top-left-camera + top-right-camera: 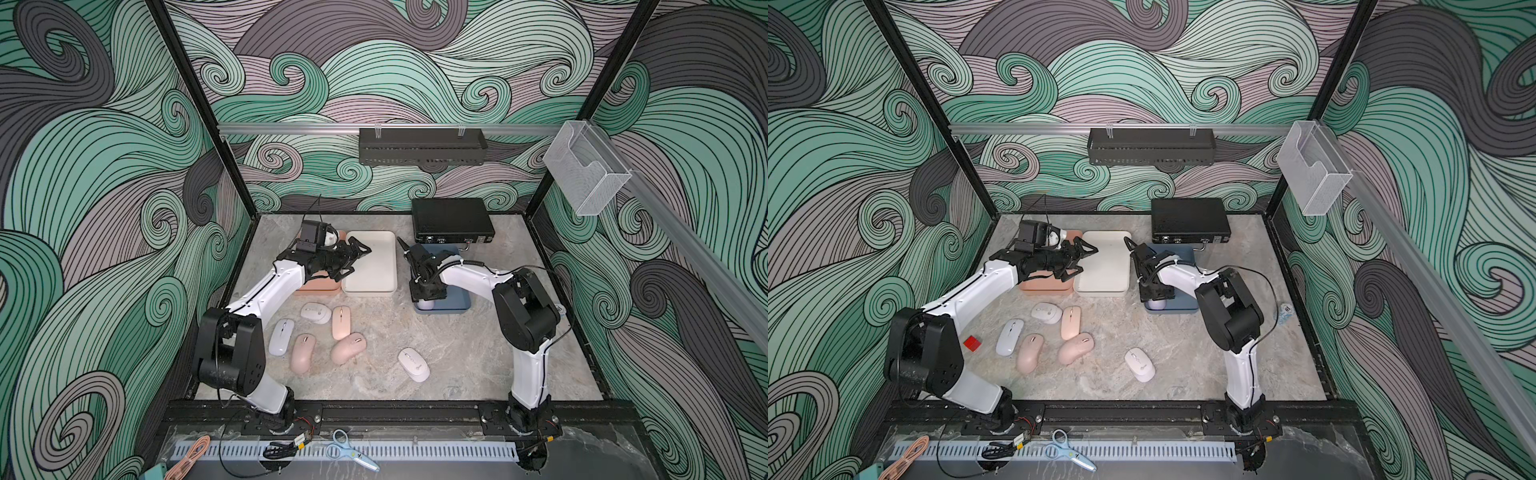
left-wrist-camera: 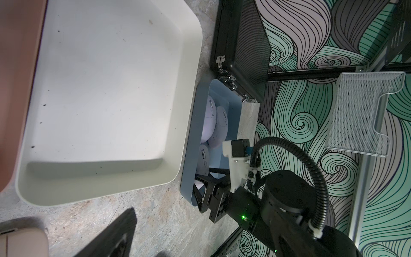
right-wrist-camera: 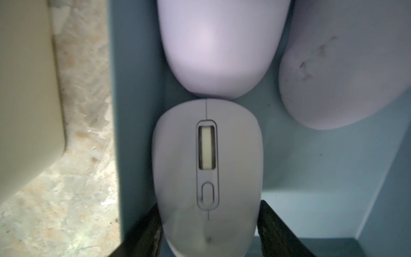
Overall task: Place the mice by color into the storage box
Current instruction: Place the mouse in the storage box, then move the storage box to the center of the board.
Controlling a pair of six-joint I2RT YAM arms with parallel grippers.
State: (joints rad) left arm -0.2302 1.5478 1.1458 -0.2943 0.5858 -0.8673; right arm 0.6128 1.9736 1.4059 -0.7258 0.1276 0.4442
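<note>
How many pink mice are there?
3, all loose on the table: the far pink mouse, the near-left pink mouse and the near-right pink mouse. The left arm covers part of the pink tray, so more may hide there.

Mice, nine, oval, wheel side up: three lavender mice close together in the blue tray; three pink mice and two whitish mice clustered on the worktop near the cream tray; third whitish mouse lying apart

lavender mouse: smooth matt plastic | table: marbled, stone-look
</note>
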